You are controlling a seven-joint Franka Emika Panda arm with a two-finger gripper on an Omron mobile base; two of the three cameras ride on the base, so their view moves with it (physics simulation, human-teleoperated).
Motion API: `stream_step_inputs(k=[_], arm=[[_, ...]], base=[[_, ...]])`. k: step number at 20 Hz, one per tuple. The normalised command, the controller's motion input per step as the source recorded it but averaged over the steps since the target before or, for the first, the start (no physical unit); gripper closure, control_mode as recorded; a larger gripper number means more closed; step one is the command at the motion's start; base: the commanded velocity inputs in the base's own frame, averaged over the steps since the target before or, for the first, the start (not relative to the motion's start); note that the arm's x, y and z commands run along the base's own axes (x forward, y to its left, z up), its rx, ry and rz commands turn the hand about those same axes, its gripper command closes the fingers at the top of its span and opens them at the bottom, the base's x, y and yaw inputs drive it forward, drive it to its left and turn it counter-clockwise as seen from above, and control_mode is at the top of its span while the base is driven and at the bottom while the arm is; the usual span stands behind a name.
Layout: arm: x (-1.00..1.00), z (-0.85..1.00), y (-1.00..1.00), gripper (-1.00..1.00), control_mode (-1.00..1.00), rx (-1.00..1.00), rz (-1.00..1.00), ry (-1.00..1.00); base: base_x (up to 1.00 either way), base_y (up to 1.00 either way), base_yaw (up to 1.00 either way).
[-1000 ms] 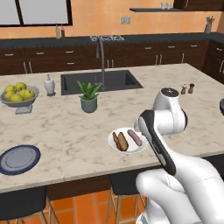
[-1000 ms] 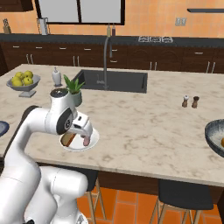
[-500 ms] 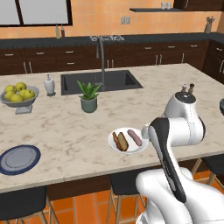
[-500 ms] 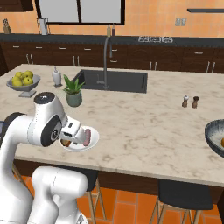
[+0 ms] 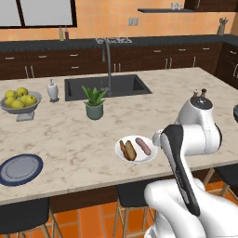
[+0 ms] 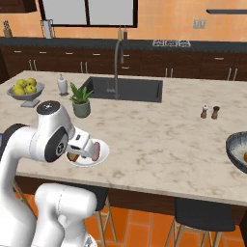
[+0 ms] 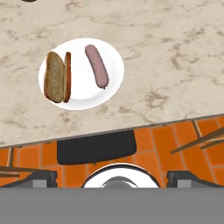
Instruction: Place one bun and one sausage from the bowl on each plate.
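Gripper (image 7: 112, 178) is wide open and holds nothing, above the desk (image 7: 175, 52) edge near the white plate (image 7: 111, 83). On this plate lie a bun (image 7: 57, 77) and a sausage (image 7: 96, 65), apart. The blue plate (image 5: 20, 169) looks bare, far left. The bowl (image 6: 237, 150) sits at the right edge; its contents are hard to see.

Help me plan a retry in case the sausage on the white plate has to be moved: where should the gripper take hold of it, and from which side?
Grip the sausage at its middle, across its narrow width, coming straight down from above. It lies flat on the white plate, a long thin cylinder, with bare plate on both flanks; the bun sits apart, probably leaving room for fingers.
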Motion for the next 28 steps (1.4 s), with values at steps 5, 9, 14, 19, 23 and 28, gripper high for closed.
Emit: stream_step_inputs(k=[5, 9, 14, 19, 23, 28], arm=[[0.0, 0.0, 0.0, -1.0, 1.0, 0.0, 0.0, 0.0], [0.0, 0.0, 0.0, -1.0, 1.0, 0.0, 0.0, 0.0], [0.0, 0.0, 0.0, -1.0, 1.0, 0.0, 0.0, 0.0], [0.0, 0.0, 0.0, -1.0, 1.0, 0.0, 0.0, 0.0], [0.0, 0.0, 0.0, -1.0, 1.0, 0.0, 0.0, 0.0], [0.0, 0.0, 0.0, -1.0, 1.0, 0.0, 0.0, 0.0]], base=[[0.0, 0.0, 0.0], [-0.81, -0.06, 0.0], [-0.54, -0.59, 0.0], [0.0, -1.0, 0.0], [0.0, -1.0, 0.0], [0.0, -1.0, -0.01]])
